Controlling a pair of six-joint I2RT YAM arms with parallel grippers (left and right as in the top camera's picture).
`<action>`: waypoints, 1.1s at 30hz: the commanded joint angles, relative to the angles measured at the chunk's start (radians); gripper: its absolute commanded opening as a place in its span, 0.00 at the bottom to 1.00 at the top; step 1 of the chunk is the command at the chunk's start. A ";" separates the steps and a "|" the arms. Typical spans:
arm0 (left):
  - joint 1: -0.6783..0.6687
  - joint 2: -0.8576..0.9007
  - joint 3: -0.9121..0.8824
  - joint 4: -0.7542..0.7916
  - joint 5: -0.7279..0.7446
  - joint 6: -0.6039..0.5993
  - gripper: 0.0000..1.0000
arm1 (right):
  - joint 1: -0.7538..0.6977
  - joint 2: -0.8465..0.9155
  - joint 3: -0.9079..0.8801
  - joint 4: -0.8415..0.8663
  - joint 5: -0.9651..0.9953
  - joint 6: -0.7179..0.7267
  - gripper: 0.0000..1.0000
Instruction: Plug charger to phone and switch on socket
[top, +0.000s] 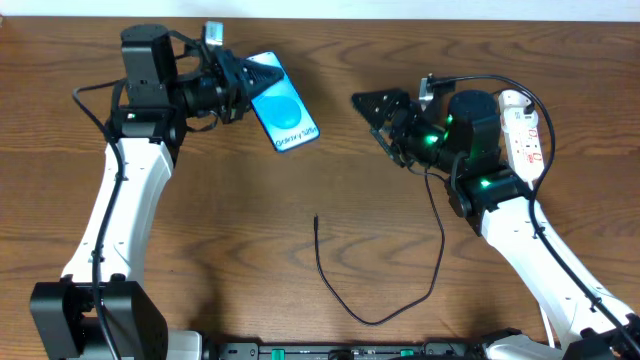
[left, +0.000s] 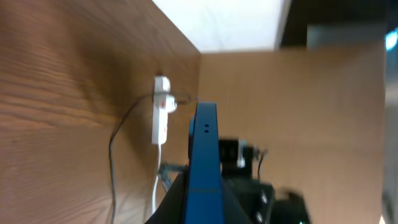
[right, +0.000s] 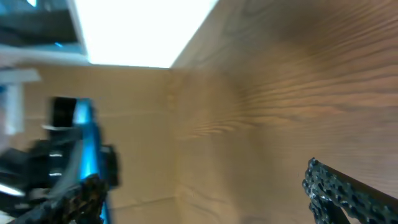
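The phone (top: 284, 104), blue screen with a darker circle, is held above the table at the upper left by my left gripper (top: 243, 82), which is shut on its edge. In the left wrist view the phone (left: 204, 155) shows edge-on between the fingers. The black charger cable (top: 400, 290) lies on the table in a loop; its plug tip (top: 316, 221) lies free at the centre. My right gripper (top: 378, 112) is open and empty, raised right of the phone; its fingers frame bare table in the right wrist view (right: 205, 193). The white socket strip (top: 524, 130) lies at the far right.
The socket strip also shows in the left wrist view (left: 161, 118) with its white cord. The phone and left arm show blurred in the right wrist view (right: 87, 149). The table's far edge runs along the top of the overhead view.
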 joint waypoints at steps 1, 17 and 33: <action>0.003 -0.018 0.008 0.008 0.166 0.137 0.07 | 0.003 -0.007 0.016 -0.074 0.011 -0.251 0.99; 0.003 -0.018 -0.019 0.008 0.200 0.269 0.07 | 0.003 -0.007 0.016 -0.709 0.332 -0.730 0.99; 0.003 -0.018 -0.023 0.008 0.199 0.284 0.07 | 0.073 -0.007 0.016 -0.833 0.337 -0.743 0.99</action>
